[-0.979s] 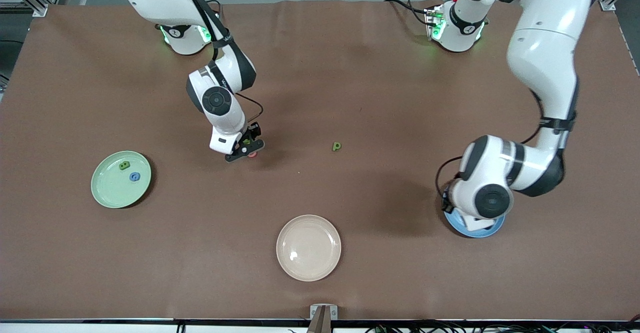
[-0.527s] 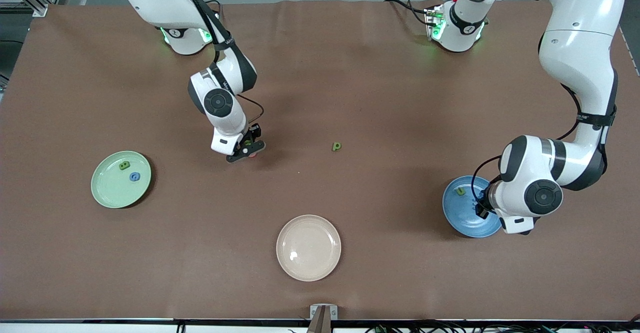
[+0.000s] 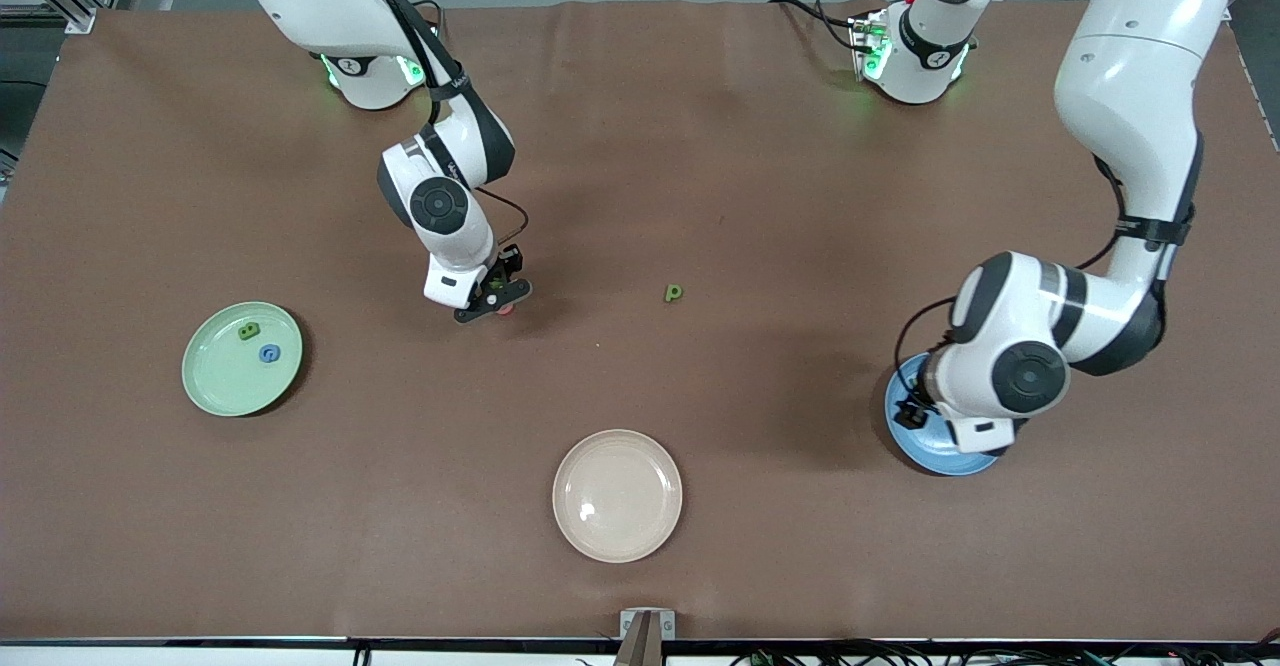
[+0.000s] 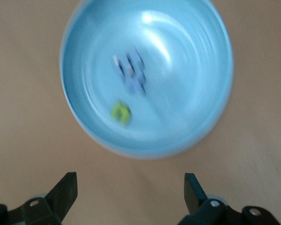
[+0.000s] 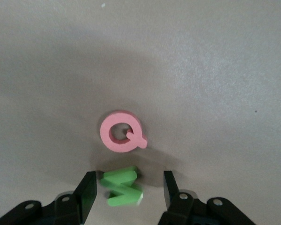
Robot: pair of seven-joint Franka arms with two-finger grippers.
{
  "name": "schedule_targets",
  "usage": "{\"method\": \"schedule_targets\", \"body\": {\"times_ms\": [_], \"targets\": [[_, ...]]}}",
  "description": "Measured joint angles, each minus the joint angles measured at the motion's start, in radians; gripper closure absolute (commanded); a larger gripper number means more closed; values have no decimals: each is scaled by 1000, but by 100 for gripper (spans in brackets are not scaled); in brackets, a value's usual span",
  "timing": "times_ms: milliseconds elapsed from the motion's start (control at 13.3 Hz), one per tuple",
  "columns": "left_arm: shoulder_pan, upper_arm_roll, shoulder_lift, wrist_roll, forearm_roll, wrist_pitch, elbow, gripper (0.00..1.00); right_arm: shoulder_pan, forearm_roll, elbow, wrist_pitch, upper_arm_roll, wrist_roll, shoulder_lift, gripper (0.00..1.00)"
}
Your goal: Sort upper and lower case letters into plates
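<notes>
Now the green letter Z is straddled by the released right tool on the worktop; the nearby pink Q could be nudged. The left tool, spread empty, hangs over the blue plate; the mint plate lies at the right arm's end.

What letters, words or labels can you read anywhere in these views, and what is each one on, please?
"Q": pink foam letter, on the table beside the green one.
"Z" or "N", cannot tell which: green foam letter, between the right gripper's open fingers.
"p": green letter, mid-table.
Pieces on the blue plate and mint plate: unreadable.
</notes>
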Motion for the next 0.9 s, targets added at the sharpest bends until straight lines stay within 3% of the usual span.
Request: {"method": "schedule_targets", "body": {"times_ms": [151, 377, 753, 904], "targets": [[-70, -25, 0, -71, 0, 0, -4, 1, 0, 0, -3, 0, 0, 0, 0, 35], [-194, -26, 0, -183, -2, 50, -23, 6, 0, 0, -4, 0, 0, 0, 0, 52], [-315, -26, 0, -414, 9, 285, -163, 9, 2, 3, -3, 0, 5, 1, -2, 77], [-364, -26, 0, -533, 57, 318, -186, 10, 2, 3, -3, -1, 5, 2, -3, 82]]}}
